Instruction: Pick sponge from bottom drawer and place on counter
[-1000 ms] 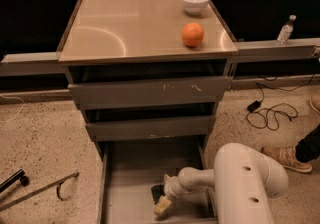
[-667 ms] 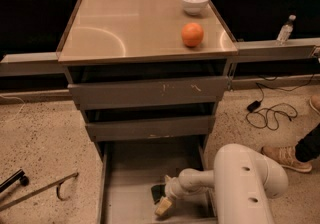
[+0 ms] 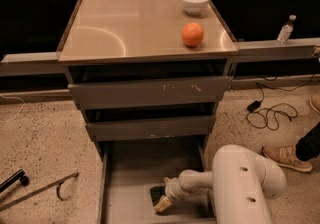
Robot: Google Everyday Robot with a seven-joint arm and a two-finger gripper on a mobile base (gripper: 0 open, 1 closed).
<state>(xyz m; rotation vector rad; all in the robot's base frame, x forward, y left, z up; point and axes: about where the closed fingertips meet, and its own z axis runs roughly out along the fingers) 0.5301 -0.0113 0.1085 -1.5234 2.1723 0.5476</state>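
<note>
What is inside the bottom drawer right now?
The dark green sponge lies on the bottom drawer's floor, with the end effector right at it. The end effector covers part of the sponge, and the arm hides the drawer's right front corner.

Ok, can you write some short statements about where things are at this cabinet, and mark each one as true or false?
1. The sponge lies in the open bottom drawer. True.
2. The gripper hangs above the counter. False: it is down in the bottom drawer, at the sponge.
3. An orange ball rests on the counter. True.
4. The white bowl stands in the bottom drawer. False: it stands on the counter, behind the orange ball.
</note>
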